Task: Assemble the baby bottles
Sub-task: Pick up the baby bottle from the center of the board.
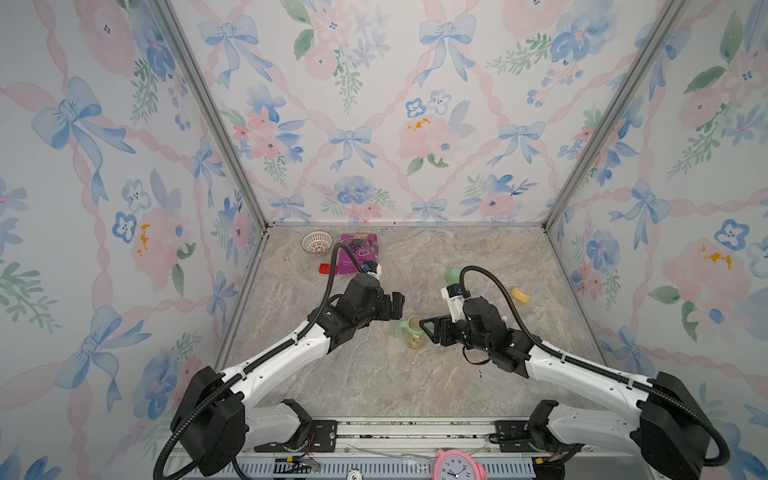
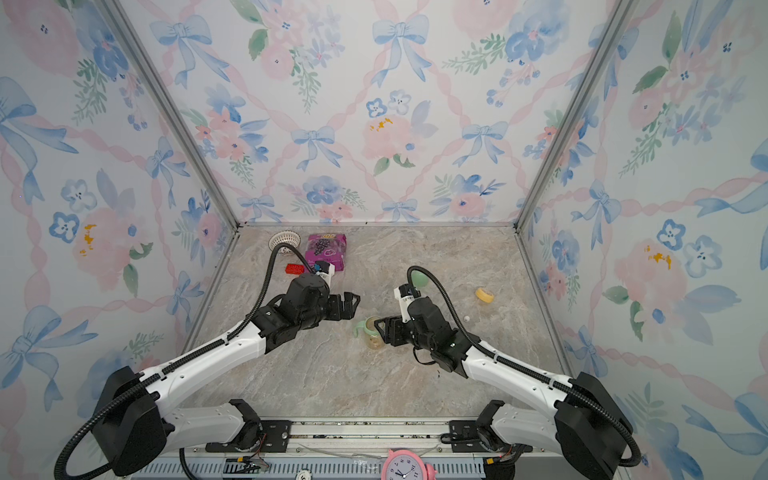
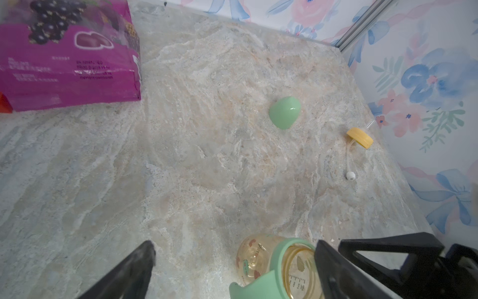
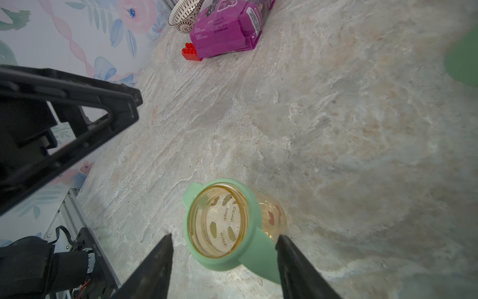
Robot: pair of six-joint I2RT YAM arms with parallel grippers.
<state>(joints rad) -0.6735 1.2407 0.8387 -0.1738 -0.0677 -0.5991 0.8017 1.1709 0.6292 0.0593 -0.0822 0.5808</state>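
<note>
We get dome cap only partly in both top views, rest behind right arm; in right wrist view it's blurred green patch, cut by edge. Bottle cut off at edge in left wrist view. Purple packet cut off there too; red brick just sliver. Yellow ring: clear parts too small from top. Pink clock cut at btm.

Setting: robot lab booth with home-style decor.
Evidence: floral bow wallpaper on panels at 9, 12 and 3 o'clock, framed by bare aluminium posts; marble-print counter; metal rail at 6 o'clock carrying left arm and right arm; pink clock beside the rail.
</note>
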